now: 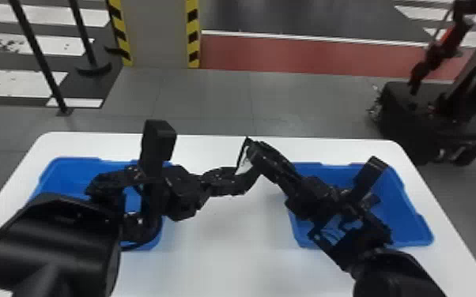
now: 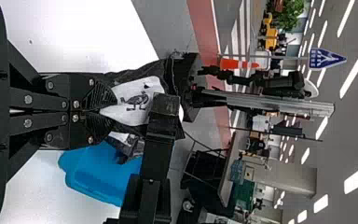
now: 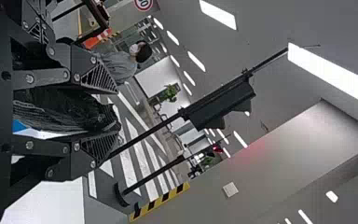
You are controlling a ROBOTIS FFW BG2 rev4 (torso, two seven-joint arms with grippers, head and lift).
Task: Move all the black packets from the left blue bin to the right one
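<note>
Packet point(image 1: 244, 162), centre of head view: prob. light, limp, slippery; pinch flat nr. free end. L end effector point(image 2: 104, 111) closed on it; R end effector point(image 3: 117, 113) parted either side. L bin point(image 1: 71, 170) lower left, R bin point(image 1: 403, 213) lower right, on desk point(image 1: 225, 252).

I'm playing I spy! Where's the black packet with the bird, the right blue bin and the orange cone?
Black packet point(image 2: 126, 106): left wrist view, on its white patch.
Right blue bin point(image 1: 398, 215): head view, bare inside.
Orange cone point(image 2: 230, 64): left wrist view, orange body.
</note>
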